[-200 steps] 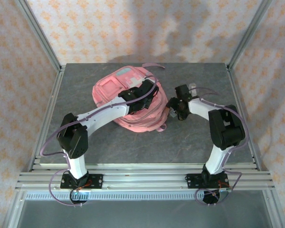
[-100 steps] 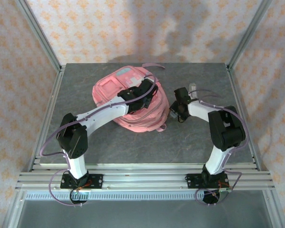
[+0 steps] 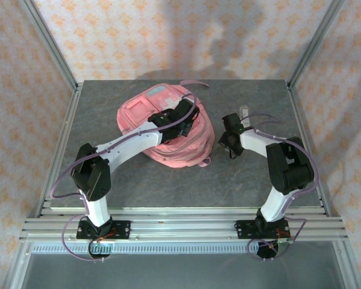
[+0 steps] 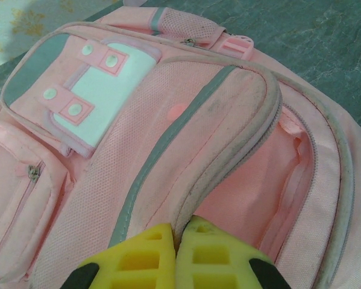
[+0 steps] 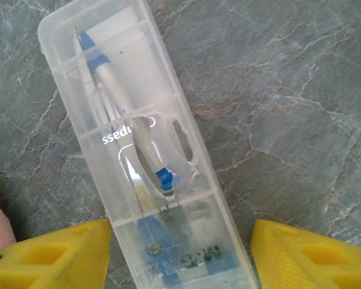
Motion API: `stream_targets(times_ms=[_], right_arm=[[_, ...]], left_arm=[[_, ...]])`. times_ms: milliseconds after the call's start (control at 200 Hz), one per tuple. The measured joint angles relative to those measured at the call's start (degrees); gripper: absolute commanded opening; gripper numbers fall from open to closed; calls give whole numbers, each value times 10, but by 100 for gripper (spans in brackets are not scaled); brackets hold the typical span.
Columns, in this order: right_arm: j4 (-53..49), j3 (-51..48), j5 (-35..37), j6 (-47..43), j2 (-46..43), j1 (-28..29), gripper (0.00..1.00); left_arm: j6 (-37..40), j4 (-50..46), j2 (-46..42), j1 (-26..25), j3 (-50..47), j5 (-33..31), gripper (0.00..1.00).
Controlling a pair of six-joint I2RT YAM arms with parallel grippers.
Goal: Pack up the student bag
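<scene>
The bag [image 3: 143,114] is seen lying flat on the far middle of the grey worktop [image 3: 108,180], front pockets up. In the left wrist view the bag [image 4: 228,120] is shown with its light-blue and white patch [image 4: 99,90] at the left, a grey stripe running down the front panel, and the main compartment gaping open at the right, its pink lining exposed.

The left end effector [image 3: 179,118] is placed over the right part of the bag. Its yellow fingers [image 4: 144,253] are pressed together, and the piped rim of the front panel is seen running into the seam between them, so the left end effector [image 4: 181,227] is closed on that rim.

The right end effector [image 3: 231,142] is held low over the worktop just right of the bag, apart from it. The right end effector [image 5: 180,232] is spread open, with a clear case [image 5: 132,138] lying on the worktop between its fingers [image 5: 53,256]. Whether the fingers touch the case cannot be told. Blue and silver tools are seen inside the case.
</scene>
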Motion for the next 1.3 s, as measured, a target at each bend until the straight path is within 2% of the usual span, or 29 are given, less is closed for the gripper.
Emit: stream_targets(times_ms=[35, 115, 195, 390, 646, 791, 961, 1066, 1166, 1296], right_arm=[[-4, 2, -2, -9, 2, 0, 57], [-13, 3, 0, -24, 2, 0, 35], [-16, 2, 0, -36, -3, -1, 22], [-23, -9, -10, -52, -54, 0, 15], [-40, -32, -74, -95, -173, 14, 13], [-21, -28, -129, -123, -243, 73, 13], [6, -10, -199, -139, -230, 124, 14], [13, 4, -210, -141, -200, 136, 31], [9, 11, -193, -136, -184, 137, 49], [-16, 7, -147, -122, -189, 137, 60]], left_arm=[[0, 0, 0, 0, 0, 0, 0], [0, -1, 0, 0, 4, 0, 0], [0, -2, 0, 3, 10, 0, 0], [0, -8, 0, 12, 26, -2, 0], [0, -16, 0, 21, 42, -2, 0], [0, -17, 0, 22, 42, 0, 0], [-1, -17, 0, 23, 42, 1, 0], [-2, -16, 0, 26, 42, 4, 0], [-5, -16, -1, 29, 42, 7, 0], [-5, -16, -5, 29, 41, 13, 0]])
